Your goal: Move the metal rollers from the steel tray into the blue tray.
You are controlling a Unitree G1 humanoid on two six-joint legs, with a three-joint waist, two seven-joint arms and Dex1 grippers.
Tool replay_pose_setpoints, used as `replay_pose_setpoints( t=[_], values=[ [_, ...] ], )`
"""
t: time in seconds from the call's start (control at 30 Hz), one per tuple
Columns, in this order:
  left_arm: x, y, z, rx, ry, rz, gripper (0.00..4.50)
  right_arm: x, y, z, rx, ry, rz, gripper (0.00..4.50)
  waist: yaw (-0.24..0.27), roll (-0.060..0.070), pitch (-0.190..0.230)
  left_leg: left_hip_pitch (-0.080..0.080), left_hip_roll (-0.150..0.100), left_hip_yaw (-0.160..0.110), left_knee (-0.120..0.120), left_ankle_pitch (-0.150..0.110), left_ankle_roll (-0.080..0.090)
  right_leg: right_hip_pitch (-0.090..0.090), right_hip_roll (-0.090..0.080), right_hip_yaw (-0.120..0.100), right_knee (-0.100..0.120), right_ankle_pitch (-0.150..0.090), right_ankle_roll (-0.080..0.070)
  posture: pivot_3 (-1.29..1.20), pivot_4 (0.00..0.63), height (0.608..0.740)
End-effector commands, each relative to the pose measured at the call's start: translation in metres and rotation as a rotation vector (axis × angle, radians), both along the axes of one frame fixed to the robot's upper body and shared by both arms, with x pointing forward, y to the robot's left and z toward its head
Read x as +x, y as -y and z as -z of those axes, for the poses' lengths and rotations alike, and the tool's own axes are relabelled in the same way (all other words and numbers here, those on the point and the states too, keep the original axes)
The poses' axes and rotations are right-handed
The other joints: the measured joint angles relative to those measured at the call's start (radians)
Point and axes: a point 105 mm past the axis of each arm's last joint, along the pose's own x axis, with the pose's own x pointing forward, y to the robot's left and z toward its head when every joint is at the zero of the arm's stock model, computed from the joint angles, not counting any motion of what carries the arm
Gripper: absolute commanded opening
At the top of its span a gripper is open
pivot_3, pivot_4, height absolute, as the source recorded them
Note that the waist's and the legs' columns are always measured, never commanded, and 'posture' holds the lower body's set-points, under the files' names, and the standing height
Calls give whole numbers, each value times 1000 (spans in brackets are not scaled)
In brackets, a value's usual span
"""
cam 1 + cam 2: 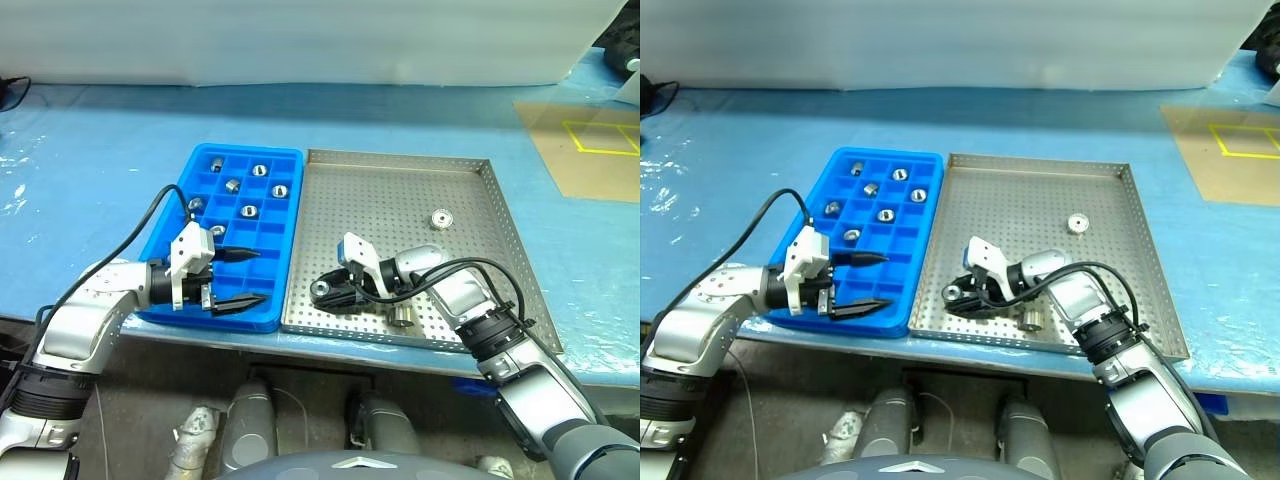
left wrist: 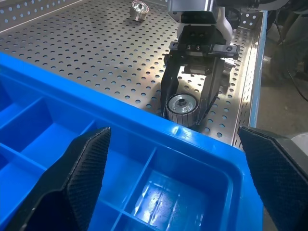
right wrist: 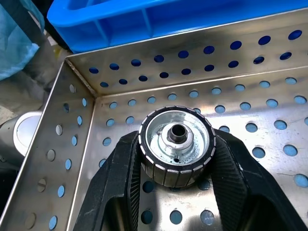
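One ridged silver roller [image 3: 176, 146], dark bore, clamped by R gripper [image 3: 176, 159] at steel tray's [image 1: 400, 200] 7 o'clock corner; wrist cam shows ridges. L gripper [image 1: 240, 277] wide open, empty.

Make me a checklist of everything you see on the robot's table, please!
Surface: blue table.
Job's things: steel tray holds three metal rollers; blue tray beside it holds seven.
Clutter: black thing with a cable at the table's far left edge.
Grippers: right gripper, fingers closed on a roller in the steel tray's corner; left gripper open over the blue tray.
Cables: black cables along both arms.
Surroundings: brown mat with yellow tape, white wall.
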Motion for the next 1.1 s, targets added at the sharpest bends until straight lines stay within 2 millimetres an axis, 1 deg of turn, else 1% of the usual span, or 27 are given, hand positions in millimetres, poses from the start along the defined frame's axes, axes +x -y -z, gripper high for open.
replay_pose_setpoints(
  t=[0.03, 0.13, 0.2, 0.23, 0.3, 0.37, 0.47, 0.57, 0.67, 0.8, 0.97, 1.1],
  values=[
    [6, -5, -16, -6, 69, -12, 4500, 10, 3, -25, 44, 83, 19, 1640, 0, 0, 0, 0, 0, 0, 0, 0, 0, 0, 0, 0, 0, 0, 0, 38, 150, 740],
    [18, -22, -29, -1, 101, -78, 4500, 18, 2, -54, 94, 151, 26, 1640, 1, 0, 0, 0, 0, 0, 0, 0, 0, 0, 0, 0, 1, 0, 0, 47, 150, 740],
    [28, -39, -37, 24, 140, -139, 4500, 18, -5, -73, 138, 178, -6, 1640, -1, 0, 0, 0, 0, 0, 1, 0, 0, -1, 0, 0, 2, 0, 0, 57, 150, 740],
    [34, -51, -43, 43, 163, -185, 4500, 20, -12, -82, 156, 207, -31, 1640, -2, 0, 0, 0, 0, 0, 1, 0, -1, -1, 0, 0, 3, 0, 0, 67, 150, 740],
    [42, -68, -51, 59, 198, -258, 4500, 25, -28, -92, 171, 261, -67, 1640, -6, 0, 0, 1, 1, 0, 2, 1, -1, -2, 1, 0, 7, -1, -2, 67, 150, 740],
    [46, -78, -55, 62, 216, -306, 4500, 30, -45, -98, 184, 311, -92, 1640, -5, 0, 0, 2, 1, 0, 2, 1, -2, -4, 1, 0, 11, -3, -5, 89, 150, 740],
    [45, -85, -59, 50, 227, -345, 4500, 41, -71, -108, 239, 349, -88, 1640, 0, 0, 0, 1, 2, -1, 0, 2, -4, -5, 1, -1, 12, -4, -6, 114, 150, 740],
    [42, -91, -61, 42, 236, -382, 4500, 49, -96, -108, 258, 384, -84, 1640, 2, -1, 0, -4, 1, -1, 1, 4, -7, -9, 0, -1, 13, -4, -6, 130, 150, 740],
    [39, -96, -60, 37, 235, -414, 4500, 52, -112, -104, 265, 400, -87, 1640, 5, -2, 0, -7, 1, -2, 1, 4, -7, -12, 0, -3, 13, -4, -6, 151, 150, 740],
    [34, -97, -57, 36, 230, -430, 4500, 50, -120, -91, 238, 404, -112, 1640, 7, -2, 0, -9, 1, -3, 1, 4, -7, -13, 0, -3, 13, -4, -6, 168, 150, 740],
    [31, -93, -56, 25, 219, -431, 4500, 33, -128, -69, 223, 344, -181, 1640, 7, -2, 0, -8, 2, -3, 1, 4, -7, -13, 0, -4, 14, -4, -6, 169, 150, 740],
    [30, -86, -52, 21, 204, -411, 4500, 26, -142, -64, 254, 317, -160, 1640, 1, -2, 0, -8, 2, -3, 1, 4, -7, -14, 0, -3, 14, -4, -6, 164, 150, 740]
  ],
)
